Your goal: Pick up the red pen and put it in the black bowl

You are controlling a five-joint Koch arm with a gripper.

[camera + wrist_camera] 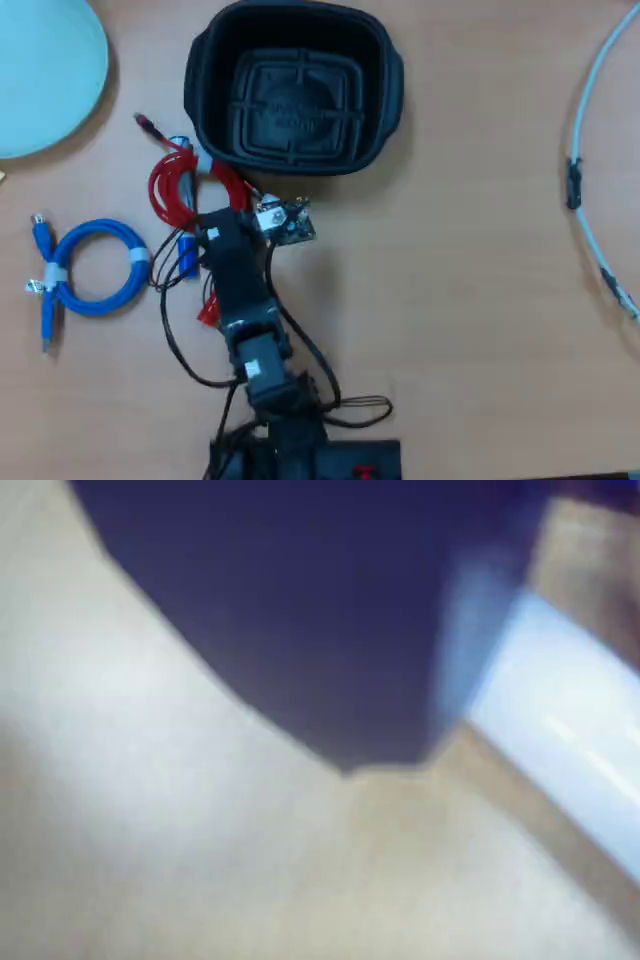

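Observation:
The black bowl [292, 92] stands empty at the top middle of the overhead view. My arm reaches up from the bottom edge, and my gripper [216, 214] hangs over a coiled red cable [172, 190], just below the bowl's lower left corner. A small red piece [208, 312] shows left of the arm; it may be the red pen's cap, the rest being hidden. The blurred wrist view shows a dark jaw of the gripper [405, 755] above the table, with a white barrel [565, 730] to its right. Whether the jaws stand apart cannot be told.
A pale blue plate [40, 75] sits at the top left and a coiled blue cable [95, 268] at the left. A blue-capped piece [187, 255] lies beside the arm. A light blue cable [590, 170] runs down the right edge.

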